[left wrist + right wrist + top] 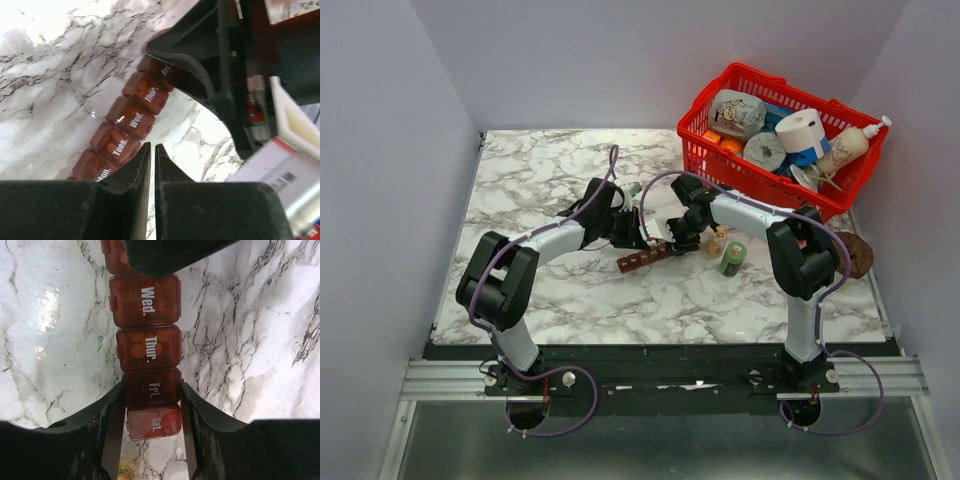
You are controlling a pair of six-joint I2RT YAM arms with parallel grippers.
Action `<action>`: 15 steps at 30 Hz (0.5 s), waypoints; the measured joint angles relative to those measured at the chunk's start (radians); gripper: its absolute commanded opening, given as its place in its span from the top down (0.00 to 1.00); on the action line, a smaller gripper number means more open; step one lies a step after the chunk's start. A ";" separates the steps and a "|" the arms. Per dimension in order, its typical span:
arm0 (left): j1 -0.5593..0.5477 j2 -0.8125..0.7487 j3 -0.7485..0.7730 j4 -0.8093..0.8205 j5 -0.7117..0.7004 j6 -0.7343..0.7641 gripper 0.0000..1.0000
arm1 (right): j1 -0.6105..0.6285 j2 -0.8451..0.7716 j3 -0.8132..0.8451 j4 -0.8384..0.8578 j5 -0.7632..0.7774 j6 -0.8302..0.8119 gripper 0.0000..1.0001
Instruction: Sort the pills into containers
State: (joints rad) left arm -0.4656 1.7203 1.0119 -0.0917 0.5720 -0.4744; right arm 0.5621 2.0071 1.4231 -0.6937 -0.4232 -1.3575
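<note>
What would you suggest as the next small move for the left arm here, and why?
Probably ease the left gripper down onto the Tues. lid with its tips closed, to press or nudge it. The tips are shut and empty, hovering by that cell, while the right gripper clamps the pill organiser at the Fri. cell, steadying it.

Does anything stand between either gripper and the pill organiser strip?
Nothing visible does. The right gripper clasps the reddish-brown plastic pill-organiser strip at its Fri cell, a finger on each side. The shut left gripper hangs close over the Tues end, with no object between.
</note>
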 measured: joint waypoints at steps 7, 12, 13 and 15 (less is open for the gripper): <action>0.002 -0.014 -0.016 0.010 0.046 -0.014 0.86 | 0.000 0.003 0.004 0.003 0.003 0.004 0.53; 0.002 0.007 -0.028 -0.006 0.048 -0.007 0.87 | 0.000 0.005 0.008 0.005 0.007 0.006 0.53; 0.002 0.024 -0.033 -0.008 0.046 -0.005 0.87 | 0.000 0.006 0.008 0.005 0.008 0.007 0.53; 0.002 0.054 -0.039 -0.011 0.035 -0.001 0.87 | 0.000 0.006 0.008 0.005 0.009 0.007 0.53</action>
State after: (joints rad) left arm -0.4637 1.7744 0.9726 -0.1032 0.6075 -0.4755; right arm 0.5621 2.0136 1.4315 -0.6888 -0.4145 -1.3506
